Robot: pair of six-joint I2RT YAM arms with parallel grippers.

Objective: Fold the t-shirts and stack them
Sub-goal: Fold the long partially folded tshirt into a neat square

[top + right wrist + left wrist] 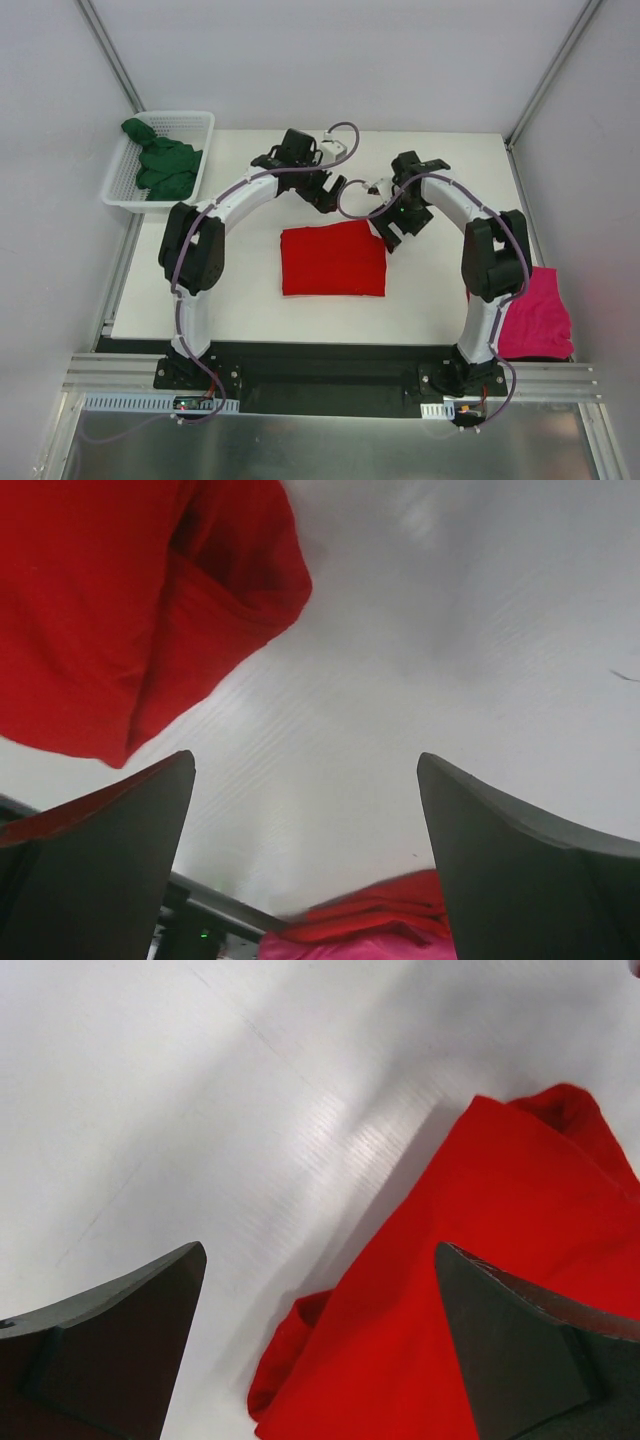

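Note:
A bright red t-shirt (333,259) lies folded into a rectangle in the middle of the table. A magenta-pink t-shirt (535,315) lies folded at the right edge, partly behind the right arm. A dark green t-shirt (160,165) sits crumpled in the basket. My left gripper (330,198) hovers open just beyond the red shirt's far edge, and the left wrist view shows the red shirt (500,1190) under the right finger of that gripper (320,1247). My right gripper (386,234) stands open by the shirt's far right corner (120,600), over bare table (305,755). Neither holds anything.
A white mesh basket (195,122) stands at the table's back left corner. The white table (250,300) is ringed by pale walls and metal frame posts. Pink and reddish cloth folds (370,930) show at the bottom of the right wrist view.

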